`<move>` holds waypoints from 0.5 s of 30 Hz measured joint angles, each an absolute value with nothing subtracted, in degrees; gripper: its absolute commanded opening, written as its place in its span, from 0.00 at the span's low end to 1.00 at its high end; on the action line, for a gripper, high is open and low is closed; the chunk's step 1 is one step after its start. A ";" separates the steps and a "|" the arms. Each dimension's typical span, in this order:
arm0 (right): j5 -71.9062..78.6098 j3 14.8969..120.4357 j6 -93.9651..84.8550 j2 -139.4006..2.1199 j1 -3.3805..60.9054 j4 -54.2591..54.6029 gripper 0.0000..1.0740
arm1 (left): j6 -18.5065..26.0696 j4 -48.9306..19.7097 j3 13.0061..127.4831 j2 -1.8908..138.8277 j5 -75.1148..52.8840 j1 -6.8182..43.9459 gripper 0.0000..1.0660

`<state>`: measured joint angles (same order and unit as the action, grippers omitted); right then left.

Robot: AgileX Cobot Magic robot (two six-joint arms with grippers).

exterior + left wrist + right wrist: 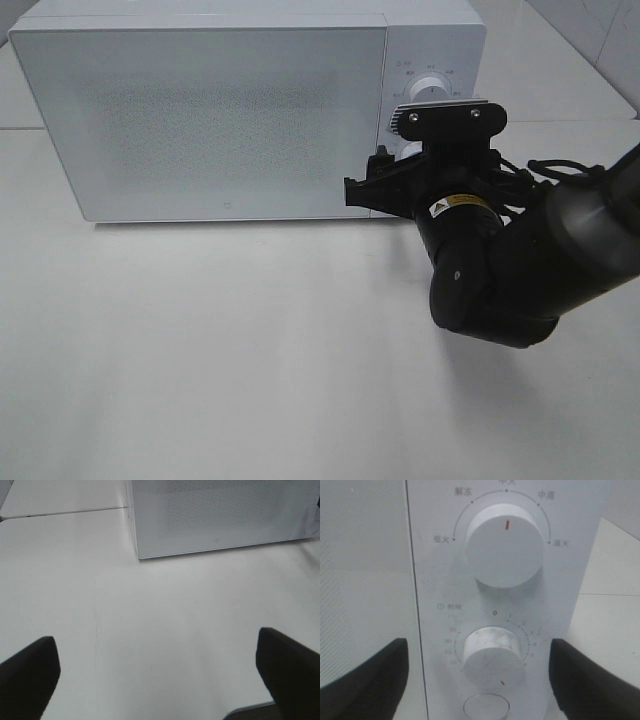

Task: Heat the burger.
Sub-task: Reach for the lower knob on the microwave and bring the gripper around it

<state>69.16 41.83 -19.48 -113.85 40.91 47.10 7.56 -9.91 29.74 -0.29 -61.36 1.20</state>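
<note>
The burger is out of view in every frame. A white microwave [220, 120] stands at the back of the table with its door shut. My right gripper [405, 165] is up against its control panel and stands open. Its dark fingers [370, 685] sit well apart on either side of the lower timer knob [492, 660] without touching it. The knob's red mark points down. My left gripper [160, 680] is open over bare table, well in front of the microwave's [220, 515] left corner, with nothing between its fingers.
The upper power knob [504, 545] has its red mark pointing straight up, and a round button [486, 707] sits below the timer knob. The white table [200, 350] stretches out in front of the microwave. A seam in the table [65, 512] runs behind it.
</note>
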 measured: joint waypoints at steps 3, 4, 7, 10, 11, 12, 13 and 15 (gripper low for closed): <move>69.16 42.91 -18.74 -114.82 39.65 47.10 0.71 | 7.56 -9.91 29.74 -0.29 -61.36 1.20 0.94; 69.16 43.54 -18.22 -115.34 38.96 47.04 0.71 | 7.56 -9.91 29.74 -0.29 -61.36 1.20 0.94; 69.21 43.95 -18.28 -115.57 38.67 46.93 0.71 | 7.56 -9.91 29.74 -0.29 -61.36 1.20 0.94; 69.16 45.03 -18.11 -117.00 38.04 46.07 0.71 | 7.56 -9.91 29.74 -0.29 -61.36 1.20 0.94; 69.10 45.61 -17.93 -117.97 37.76 45.84 0.71 | 7.56 -9.91 29.74 -0.29 -61.36 1.20 0.94; 68.87 46.07 -17.65 -118.66 37.47 45.38 0.71 | 7.56 -9.91 29.74 -0.29 -61.36 1.20 0.94; 68.87 46.07 -17.65 -118.66 37.47 45.38 0.71 | 7.56 -9.91 29.74 -0.29 -61.36 1.20 0.94; 68.81 46.24 -17.59 -118.77 37.30 45.15 0.71 | 7.56 -9.91 29.74 -0.29 -61.36 1.20 0.94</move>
<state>68.81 46.24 -17.59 -118.77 37.30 45.15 7.56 -9.91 29.74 -0.29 -61.36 1.20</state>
